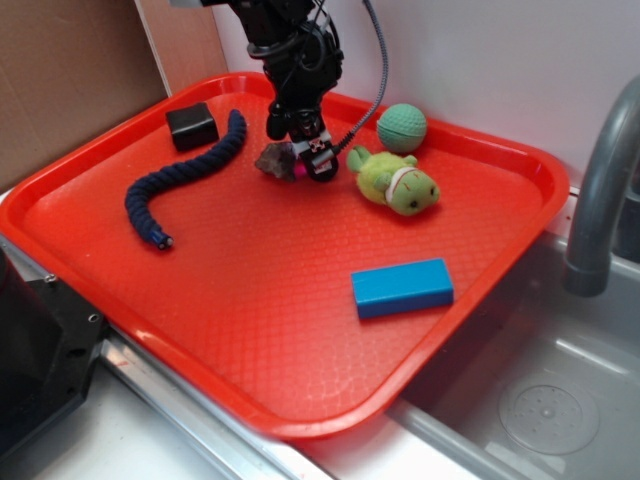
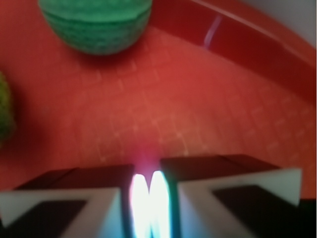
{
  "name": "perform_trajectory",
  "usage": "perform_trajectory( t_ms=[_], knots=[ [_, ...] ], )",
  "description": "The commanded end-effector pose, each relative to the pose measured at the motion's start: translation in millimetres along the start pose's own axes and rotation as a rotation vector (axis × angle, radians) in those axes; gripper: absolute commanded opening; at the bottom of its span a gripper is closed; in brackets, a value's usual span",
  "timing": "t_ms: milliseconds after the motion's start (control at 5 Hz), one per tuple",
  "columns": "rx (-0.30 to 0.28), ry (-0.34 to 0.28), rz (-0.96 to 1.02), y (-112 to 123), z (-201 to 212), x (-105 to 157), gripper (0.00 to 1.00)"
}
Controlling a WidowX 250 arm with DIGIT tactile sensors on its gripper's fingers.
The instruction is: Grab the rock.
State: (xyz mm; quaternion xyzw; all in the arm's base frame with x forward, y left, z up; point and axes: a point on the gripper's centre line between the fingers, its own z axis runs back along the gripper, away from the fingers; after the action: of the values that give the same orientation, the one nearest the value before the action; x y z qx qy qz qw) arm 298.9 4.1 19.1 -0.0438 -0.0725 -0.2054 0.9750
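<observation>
Apparently claw (image 1: 300,150) nearly closed beside rock (image 1: 276,160); grip unclear, rock hidden in blurred wrist view.

Tray (image 1: 250,330) red w/ fine grid texture. On it: rock (image 1: 277,160) brown-grey, ball (image 1: 402,127) green w/ ribbed bands, plush (image 1: 395,182) yellow-green, block (image 1: 402,288) bright blue. Left of rock: rope (image 1: 180,180) navy, cube (image 1: 192,126) black; gripper (image 1: 300,150) black.
</observation>
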Motion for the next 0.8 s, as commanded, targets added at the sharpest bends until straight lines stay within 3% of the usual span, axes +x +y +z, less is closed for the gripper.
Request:
perform_trajectory(
  t_ms=[0,200,600],
  knots=[
    [-0.008,-0.283,-0.13,-7.5,72.4,7.5,1.0],
    [-0.051,-0.248,-0.36,-9.9,71.3,-9.4,1.0],
    [0.026,-0.076,-0.52,-8.8,28.2,-28.8,1.0]
  ],
)
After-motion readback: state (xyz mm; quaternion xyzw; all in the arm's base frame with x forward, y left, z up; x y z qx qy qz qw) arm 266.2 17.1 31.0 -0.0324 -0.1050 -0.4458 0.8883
